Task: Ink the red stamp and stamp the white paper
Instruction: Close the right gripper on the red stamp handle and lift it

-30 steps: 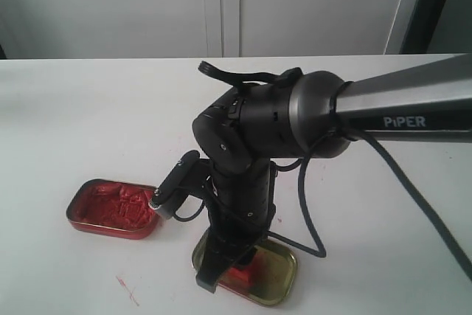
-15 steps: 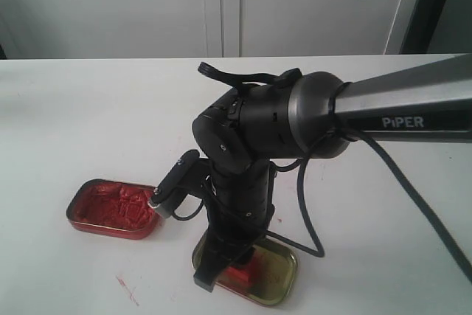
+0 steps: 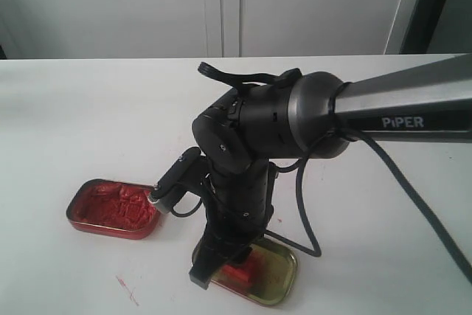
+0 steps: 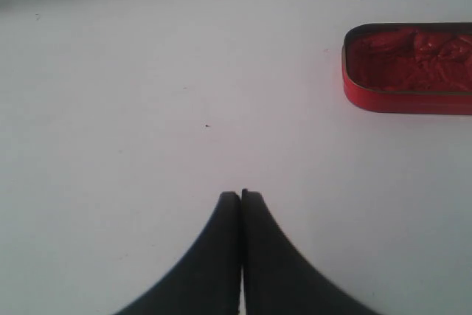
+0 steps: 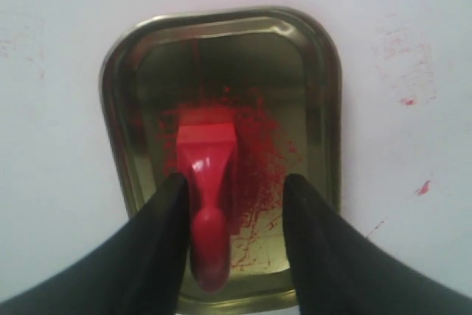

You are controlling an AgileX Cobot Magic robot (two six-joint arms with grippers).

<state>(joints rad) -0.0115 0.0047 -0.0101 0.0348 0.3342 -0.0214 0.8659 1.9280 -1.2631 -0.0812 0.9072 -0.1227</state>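
Note:
The red stamp (image 5: 207,182) lies in the gold oval lid (image 5: 325,71), its square base on a red smear and its knob toward the camera. My right gripper (image 5: 236,182) is open around the stamp. One finger touches the stamp's side and the other stands apart from it. In the exterior view the right gripper (image 3: 220,265) points down into the lid (image 3: 284,279), and the stamp (image 3: 240,271) shows beside it. My left gripper (image 4: 241,194) is shut on nothing above bare table. The white paper is out of view.
The red-paste tin (image 3: 110,209) sits left of the lid; it also appears in the left wrist view as the tin (image 4: 409,64). Red smudges (image 3: 127,289) mark the table near the front edge. The right arm's cable (image 3: 306,204) loops beside the lid.
The right gripper has barely moved over the lid. The stamp, lid and tin have not moved.

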